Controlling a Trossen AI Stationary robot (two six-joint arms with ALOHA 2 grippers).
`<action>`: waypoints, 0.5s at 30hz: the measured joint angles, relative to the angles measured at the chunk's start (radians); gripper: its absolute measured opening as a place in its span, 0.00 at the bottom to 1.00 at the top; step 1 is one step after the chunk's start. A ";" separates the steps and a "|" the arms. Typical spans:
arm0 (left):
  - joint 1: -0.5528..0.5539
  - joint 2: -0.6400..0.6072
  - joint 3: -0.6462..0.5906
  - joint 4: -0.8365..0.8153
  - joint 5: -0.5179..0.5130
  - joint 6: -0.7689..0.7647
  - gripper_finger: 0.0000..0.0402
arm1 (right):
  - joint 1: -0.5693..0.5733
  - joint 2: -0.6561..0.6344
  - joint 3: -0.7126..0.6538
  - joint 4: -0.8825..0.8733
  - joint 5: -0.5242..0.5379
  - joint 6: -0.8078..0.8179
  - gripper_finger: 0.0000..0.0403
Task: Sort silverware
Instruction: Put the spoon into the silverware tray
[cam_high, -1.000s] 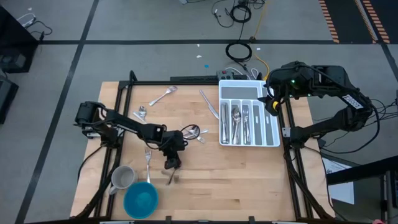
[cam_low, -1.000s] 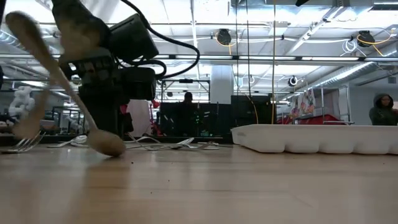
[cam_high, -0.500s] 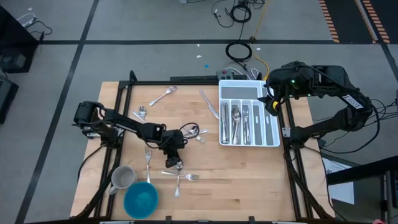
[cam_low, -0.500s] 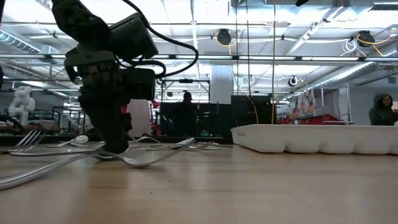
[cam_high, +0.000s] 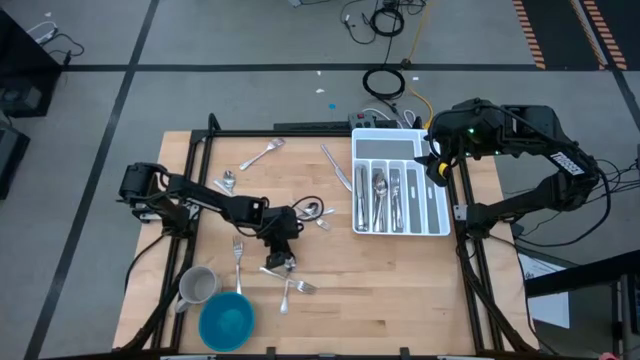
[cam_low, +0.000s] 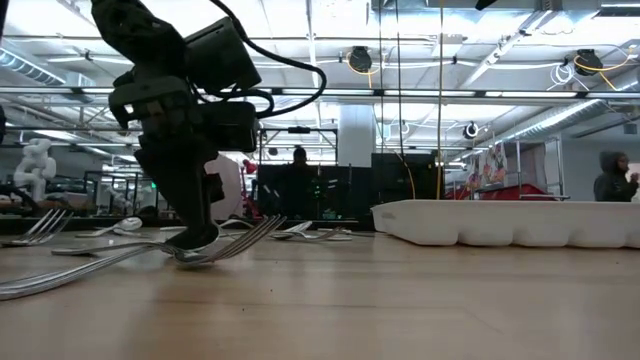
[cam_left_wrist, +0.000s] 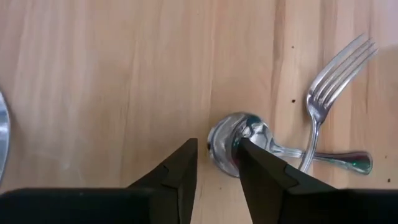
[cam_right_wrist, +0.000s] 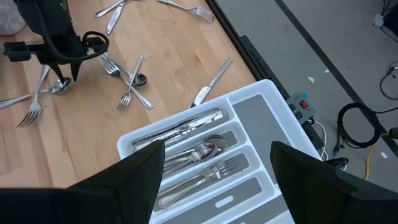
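Observation:
My left gripper (cam_high: 280, 262) stands low over the table's near middle, part open around a spoon (cam_left_wrist: 249, 140) whose handle (cam_left_wrist: 348, 162) lies along the wood. A fork (cam_left_wrist: 326, 99) lies across that handle, its tines raised (cam_low: 262, 226). More silverware lies loose on the far half: a fork (cam_high: 262, 155), a knife (cam_high: 337, 165) and a crossed pair (cam_high: 315, 212). Another fork (cam_high: 238, 255) lies beside the gripper. Sorted pieces (cam_high: 380, 195) lie in the white tray (cam_high: 440, 212). My right gripper (cam_right_wrist: 217, 186) hangs open, high above the tray's far right corner. My left gripper has the spoon's bowl, at the rim farthest from the handle (cam_left_wrist: 219, 149), between its two fingertips. The fingers (cam_low: 190, 225) slant down from the table's far left. The bowl (cam_low: 197, 252) rests on the table and the handle lies flat toward the near edge.
A grey mug (cam_high: 196, 285) and a blue bowl (cam_high: 226, 320) stand at the near left corner. A small piece (cam_high: 228, 181) lies by the left arm. Bare wood stretches from the spoon at my left gripper to the tray and along the near right.
A second ago the spoon at my left gripper stood tilted, handle up toward the near edge, bowl on the table. It has dropped flat, and a fork now lies across it. Both have since turned a little on the wood. The gripper has hardly moved.

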 joint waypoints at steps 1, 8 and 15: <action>0.000 0.003 0.000 0.006 0.000 0.015 0.30 | 0.000 0.000 0.000 0.000 0.000 0.000 0.71; 0.006 0.042 0.002 0.014 0.017 0.054 0.27 | 0.000 0.000 0.000 0.000 0.000 0.002 0.71; 0.017 0.071 0.006 0.070 0.054 0.136 0.05 | 0.000 0.000 0.000 0.000 0.000 0.002 0.71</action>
